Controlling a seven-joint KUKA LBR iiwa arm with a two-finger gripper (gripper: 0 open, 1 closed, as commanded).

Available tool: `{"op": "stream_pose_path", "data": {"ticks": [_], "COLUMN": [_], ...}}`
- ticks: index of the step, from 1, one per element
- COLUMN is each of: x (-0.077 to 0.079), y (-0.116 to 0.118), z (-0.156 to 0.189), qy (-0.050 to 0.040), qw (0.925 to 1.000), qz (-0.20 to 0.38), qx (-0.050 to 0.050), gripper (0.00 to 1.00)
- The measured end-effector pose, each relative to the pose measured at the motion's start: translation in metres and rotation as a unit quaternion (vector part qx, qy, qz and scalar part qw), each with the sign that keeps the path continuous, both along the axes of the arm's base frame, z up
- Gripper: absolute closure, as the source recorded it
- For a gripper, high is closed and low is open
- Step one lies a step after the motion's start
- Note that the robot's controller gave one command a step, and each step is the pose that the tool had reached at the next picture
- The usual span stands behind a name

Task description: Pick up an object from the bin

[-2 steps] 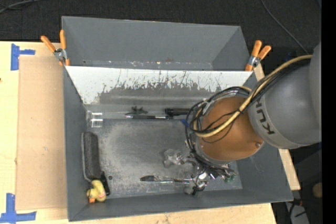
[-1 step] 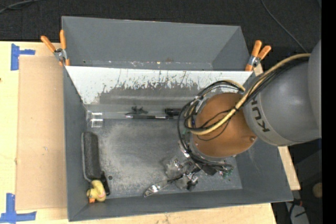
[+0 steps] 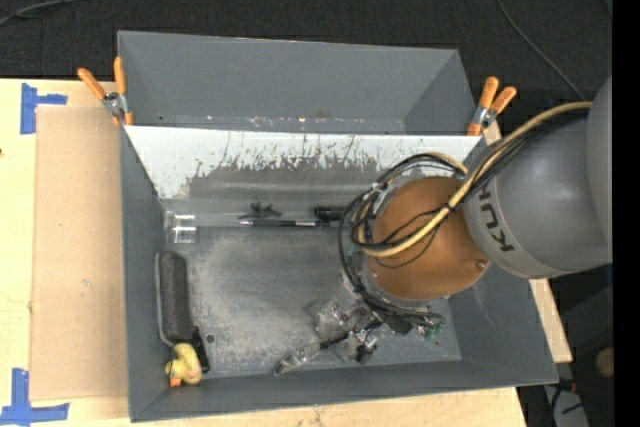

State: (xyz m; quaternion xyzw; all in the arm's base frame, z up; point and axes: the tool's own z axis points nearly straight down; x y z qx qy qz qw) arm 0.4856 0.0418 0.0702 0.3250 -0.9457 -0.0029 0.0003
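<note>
My gripper (image 3: 352, 327) is low over the bin floor at the front, right of the middle, under the arm's orange cover. Its metal parts are cluttered and partly hidden by the cover. A small grey metallic piece (image 3: 297, 359) lies on the floor just to its front left, touching or nearly touching it; I cannot tell whether it is held. A thin black stick-like tool (image 3: 285, 217) lies along the back of the floor, behind the gripper.
A long dark roll-shaped thing (image 3: 174, 297) lies along the left wall, with a yellow piece (image 3: 183, 365) at its near end. A clear plastic cup (image 3: 182, 228) lies in the back left corner. The arm covers the bin's right side.
</note>
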Motion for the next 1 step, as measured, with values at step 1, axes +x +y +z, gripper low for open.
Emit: {"op": "stream_pose_path", "data": {"ticks": [1], "x": [-0.0009], "y": [0.0005], "z": [0.0144], "qy": [0.0016], "qw": [1.0], "qz": [-0.001], "qx": [0.0], "gripper": [1.0]}}
